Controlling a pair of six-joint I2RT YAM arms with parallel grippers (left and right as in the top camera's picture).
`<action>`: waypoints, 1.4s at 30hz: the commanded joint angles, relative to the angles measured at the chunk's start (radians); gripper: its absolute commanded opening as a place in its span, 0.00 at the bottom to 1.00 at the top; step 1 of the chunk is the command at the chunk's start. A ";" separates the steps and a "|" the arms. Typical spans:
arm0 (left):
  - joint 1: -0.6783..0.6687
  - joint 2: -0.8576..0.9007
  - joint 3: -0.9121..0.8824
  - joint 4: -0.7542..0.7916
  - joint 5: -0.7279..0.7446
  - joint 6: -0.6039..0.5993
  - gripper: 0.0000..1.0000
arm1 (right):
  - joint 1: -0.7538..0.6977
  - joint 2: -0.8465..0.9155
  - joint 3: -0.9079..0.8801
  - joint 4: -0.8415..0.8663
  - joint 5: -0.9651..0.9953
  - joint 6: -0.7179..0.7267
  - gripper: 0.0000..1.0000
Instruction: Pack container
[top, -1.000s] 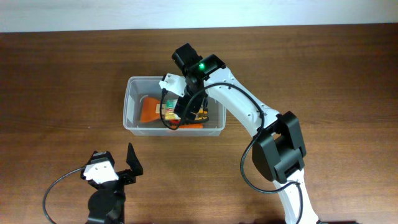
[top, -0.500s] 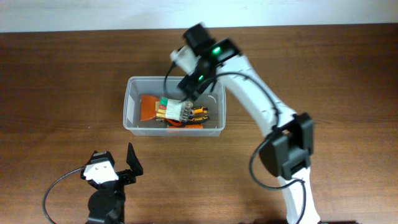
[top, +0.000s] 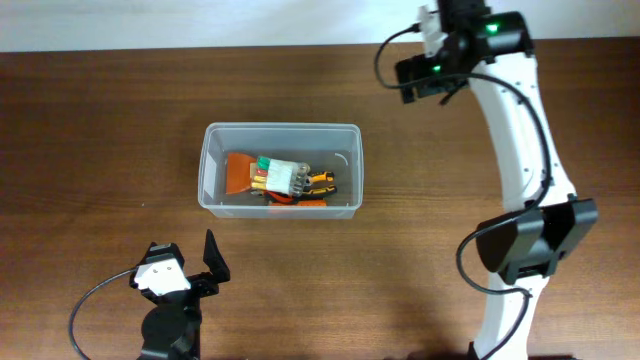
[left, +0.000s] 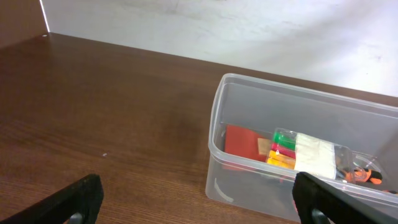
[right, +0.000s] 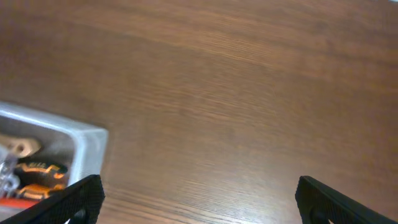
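The clear plastic container (top: 212, 170) stands mid-table with rounded corners and a rim. Inside lie an orange flat piece (top: 238, 172), a white pack with green, red and yellow tips (top: 280, 175) and orange-black hand tools (top: 320, 182). It also shows in the left wrist view (left: 249, 93) and at the left edge of the right wrist view (right: 87, 140). My right gripper (top: 425, 80) is open and empty, high above bare wood, right of and behind the container. My left gripper (top: 185, 262) is open and empty, near the front edge, in front of the container.
The brown wooden table (top: 100, 120) runs to a white wall strip (top: 200, 20) at the back. The right arm's links (top: 520, 150) span the table's right side down to its base (top: 525, 245).
My right gripper has let go of the white pack in the container, then risen and swung right and back, away from it. The left arm has not moved.
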 joint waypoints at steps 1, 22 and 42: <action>-0.004 -0.003 -0.003 -0.002 -0.003 0.009 0.99 | -0.039 -0.011 0.011 0.000 0.001 0.039 0.99; -0.004 -0.003 -0.003 -0.002 -0.003 0.009 0.99 | -0.060 -0.011 0.011 0.000 0.001 0.039 0.99; -0.004 -0.003 -0.003 -0.002 -0.003 0.009 0.99 | 0.012 -0.473 0.010 0.000 0.002 0.039 0.99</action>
